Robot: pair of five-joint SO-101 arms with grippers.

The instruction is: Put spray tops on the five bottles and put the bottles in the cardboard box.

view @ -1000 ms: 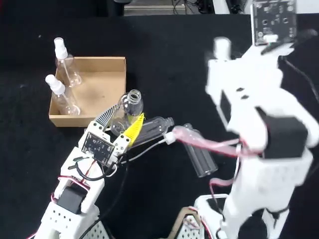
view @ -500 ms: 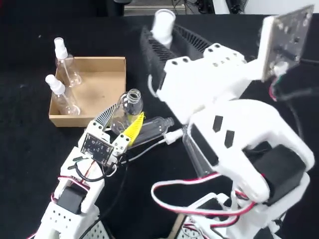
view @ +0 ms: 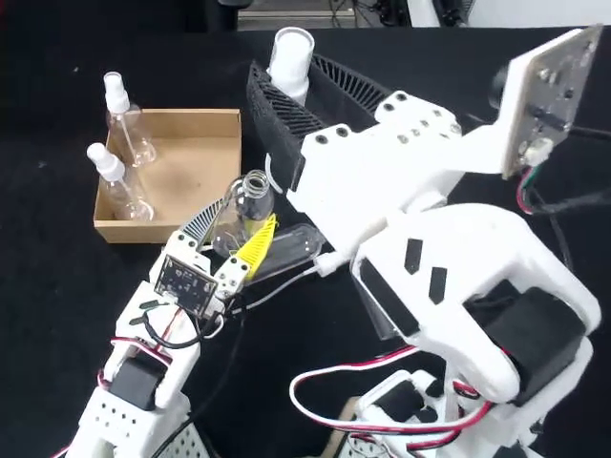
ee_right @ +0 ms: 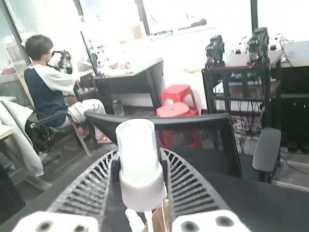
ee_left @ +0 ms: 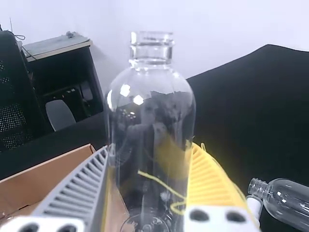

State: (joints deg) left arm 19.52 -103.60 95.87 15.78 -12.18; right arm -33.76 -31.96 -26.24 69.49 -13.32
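Observation:
My left gripper (view: pixel 241 226) is shut on a clear open-necked bottle (view: pixel 244 210), held upright just right of the cardboard box (view: pixel 216 122). In the left wrist view the bottle (ee_left: pixel 150 130) stands between the grey and yellow fingers (ee_left: pixel 77 186). My right gripper (view: pixel 296 76) is raised above the table, shut on a white spray top (view: pixel 290 59); in the right wrist view the spray top (ee_right: pixel 140 164) sits between the black fingers (ee_right: pixel 87 191). Two capped bottles (view: pixel 124 119) stand in the box at its left side. A bare bottle (view: pixel 298 243) lies on the table beside the left gripper.
The right arm's white body (view: pixel 449 277) covers much of the table's right half and partly hides another lying bottle (view: pixel 374 315). The table is covered with black cloth (view: pixel 57 277). A black office chair (ee_right: pixel 203 140) stands behind the table.
The right arm has swung left and up, carrying the spray top from the right side to above the table's middle. The left gripper and its bottle have stayed put.

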